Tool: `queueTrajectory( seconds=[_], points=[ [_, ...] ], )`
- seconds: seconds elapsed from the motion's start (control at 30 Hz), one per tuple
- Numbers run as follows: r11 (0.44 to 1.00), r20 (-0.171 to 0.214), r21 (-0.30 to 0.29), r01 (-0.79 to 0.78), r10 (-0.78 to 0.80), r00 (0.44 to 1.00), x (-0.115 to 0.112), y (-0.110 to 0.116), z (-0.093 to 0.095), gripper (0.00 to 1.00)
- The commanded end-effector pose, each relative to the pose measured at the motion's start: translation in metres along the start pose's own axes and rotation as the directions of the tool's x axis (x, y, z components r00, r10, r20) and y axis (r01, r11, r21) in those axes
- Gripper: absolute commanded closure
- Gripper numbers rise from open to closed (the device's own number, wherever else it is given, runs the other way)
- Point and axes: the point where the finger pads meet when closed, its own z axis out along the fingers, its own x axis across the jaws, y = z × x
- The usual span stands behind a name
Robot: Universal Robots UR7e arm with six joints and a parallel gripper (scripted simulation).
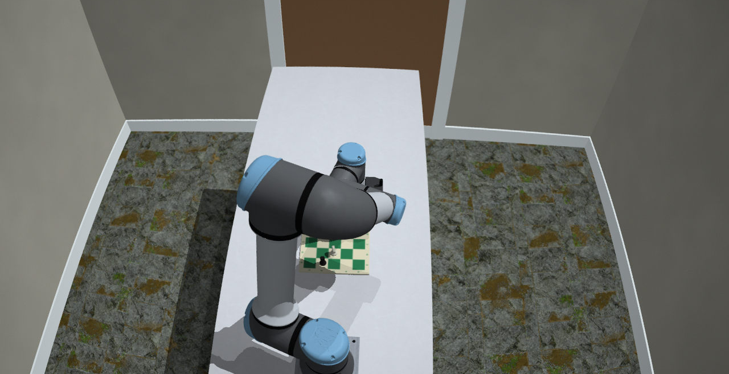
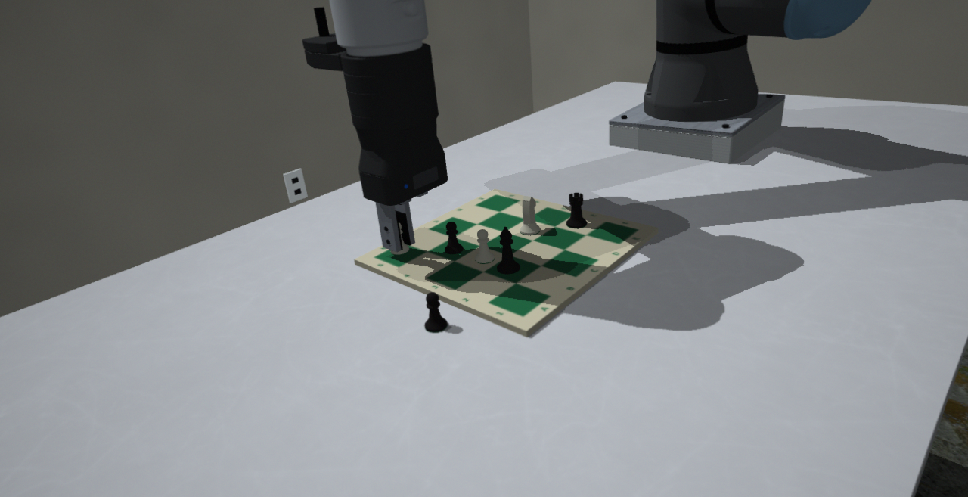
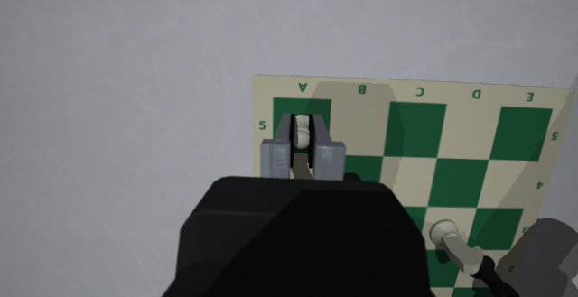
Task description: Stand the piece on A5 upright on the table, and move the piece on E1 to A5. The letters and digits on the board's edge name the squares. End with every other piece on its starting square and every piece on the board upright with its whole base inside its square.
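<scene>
My gripper (image 2: pixel 399 240) (image 3: pixel 301 130) is shut on a white piece (image 2: pixel 401 250) (image 3: pixel 302 140), held upright at square A5 of the green and cream board (image 1: pixel 356 271) (image 2: pixel 524 324) (image 3: pixel 282 86). Only the piece's head and a bit of its base show. Its base is at the board's surface; whether it touches is hard to tell. A black pawn (image 2: pixel 434 318) stands upright on the table beside the board, off its numbered edge. In the top view the arm hides the gripper and A5. No piece shows on E1.
Close to the gripper stands another black pawn (image 2: pixel 452 242). Beyond it are a white pawn (image 2: pixel 483 250), a tall black piece (image 2: pixel 507 258), a white knight (image 1: pixel 333 251) (image 2: pixel 528 219) (image 3: pixel 462 253) and a black rook (image 1: pixel 322 261) (image 2: pixel 575 212). All stand upright.
</scene>
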Motion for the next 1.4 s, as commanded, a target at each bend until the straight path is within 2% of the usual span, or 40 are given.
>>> queueTrajectory(
  seconds=[0.0,1.37],
  points=[
    [1.000,0.002,0.000,0.000,0.000,1.000,-0.0005,-0.0001,-0.0006,1.00],
    [1.000,0.002,0.000,0.000,0.000,1.000,-0.0004,-0.0001,0.0030,1.00]
  ],
)
